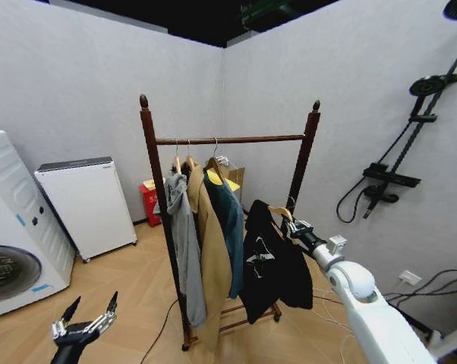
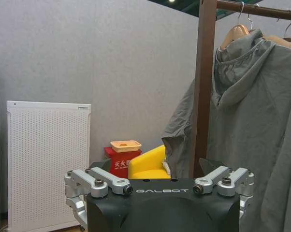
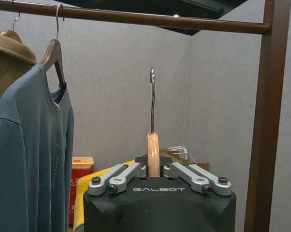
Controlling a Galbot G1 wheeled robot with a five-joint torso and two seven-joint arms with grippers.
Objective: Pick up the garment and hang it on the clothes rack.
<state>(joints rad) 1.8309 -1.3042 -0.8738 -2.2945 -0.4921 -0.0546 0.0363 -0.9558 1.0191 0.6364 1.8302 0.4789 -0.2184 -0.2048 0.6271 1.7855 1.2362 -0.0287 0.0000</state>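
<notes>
The garment (image 1: 270, 265), a black top with a small white mark, hangs from a light wooden hanger (image 1: 278, 212) held up in front of the clothes rack's right half. My right gripper (image 1: 295, 225) is shut on the hanger's neck (image 3: 153, 154). The hanger's metal hook (image 3: 152, 92) stands upright, its tip below the rail (image 3: 136, 18). The clothes rack (image 1: 228, 139) is dark red-brown with two finial posts. Low at the left, away from the rack, my left gripper (image 1: 88, 322) is open and holds nothing; the left wrist view shows its fingers (image 2: 107, 181) spread.
A grey hoodie (image 1: 184, 250), a tan coat (image 1: 211, 258) and a teal pullover (image 1: 230, 220) fill the rail's left half. A washing machine (image 1: 8, 227) and white cabinet (image 1: 88, 205) stand left. A shower fixture (image 1: 395, 178) and cables (image 1: 441, 284) are at the right wall.
</notes>
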